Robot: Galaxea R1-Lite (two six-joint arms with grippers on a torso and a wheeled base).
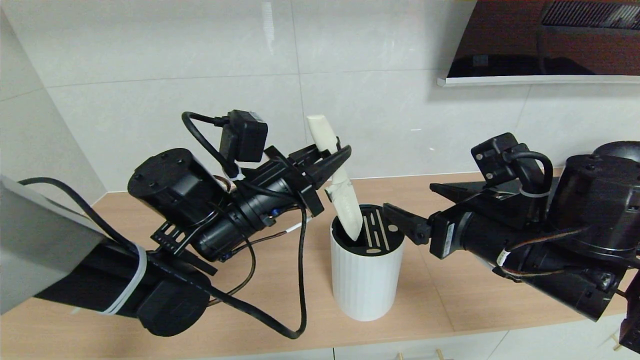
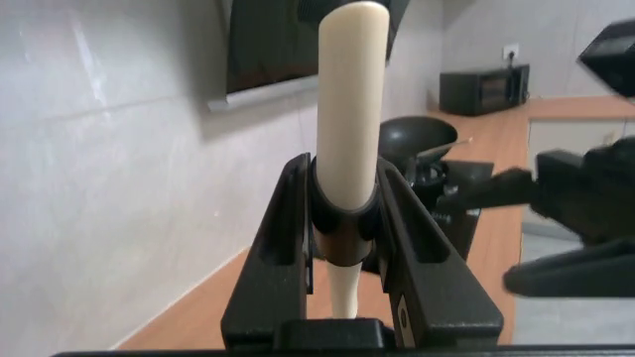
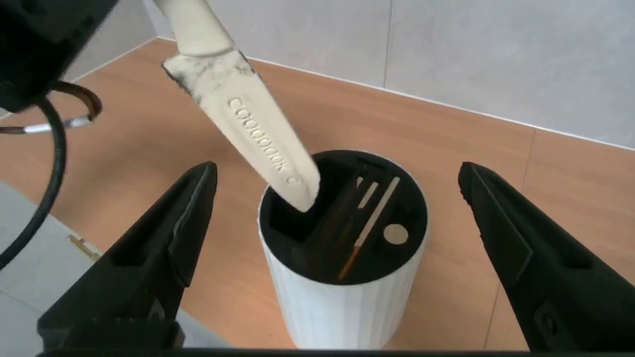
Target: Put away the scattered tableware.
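Head view: the left gripper was clamped on the cream handle of a white knife, held above a white ribbed knife holder that stood on a wooden counter. The knife was tilted, handle up and leaning towards the left arm. Its tip was just inside the holder's open compartment, beside the narrow slots. The right gripper was level with the holder's rim on the far side from the left arm, its fingers spread and not touching the holder.

Left wrist view: both fingers pressed the handle at its lower end, so most of the handle stood free above them.

Right wrist view: two black fingers stood wide apart either side of the holder, holding nothing. The blade slanted into the dark opening near the rim.

Likely risks: because the blade was slanted, lowering it straight down could catch the edge on the rim or the slot divider and tip or drag the unheld holder. The low grip on the handle could let the knife pivot. Letting go this high would drop it with a knock.
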